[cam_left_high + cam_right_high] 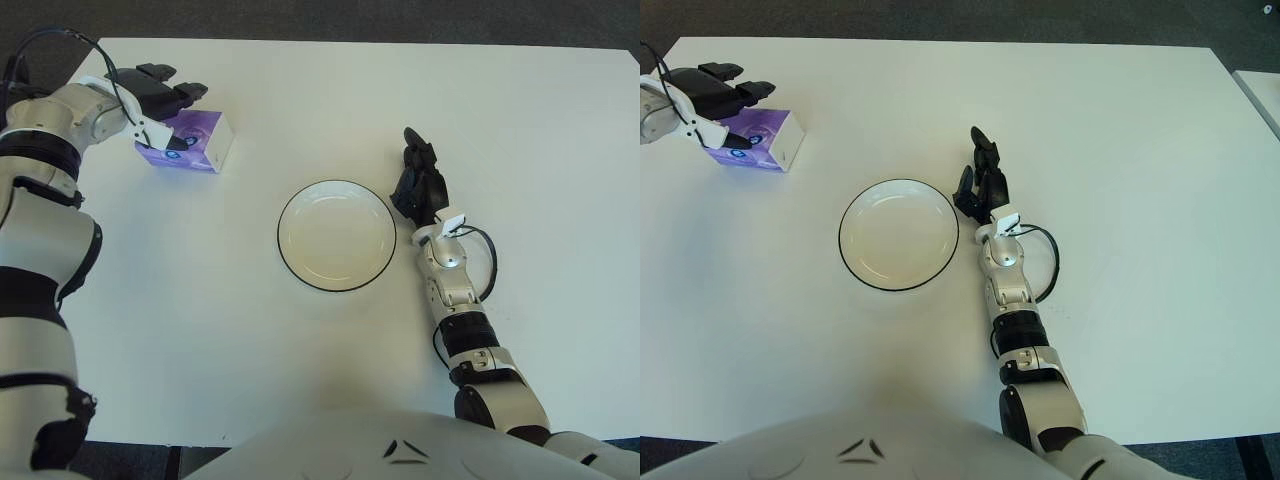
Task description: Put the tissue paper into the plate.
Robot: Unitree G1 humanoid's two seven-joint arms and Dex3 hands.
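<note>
A purple tissue pack point(190, 141) with a white end lies on the white table at the far left. My left hand point(160, 95) hovers over its back left corner with fingers spread, black fingertips reaching across the top of the pack and nothing held. A white plate point(337, 235) with a dark rim sits empty in the middle of the table, well to the right of the pack. My right hand point(418, 183) shows just right of the plate's rim, fingers relaxed and holding nothing.
The white table point(560, 150) stretches far to the right and toward me. Its dark back edge runs along the top of both views. A thin black cable point(487, 262) loops at my right wrist.
</note>
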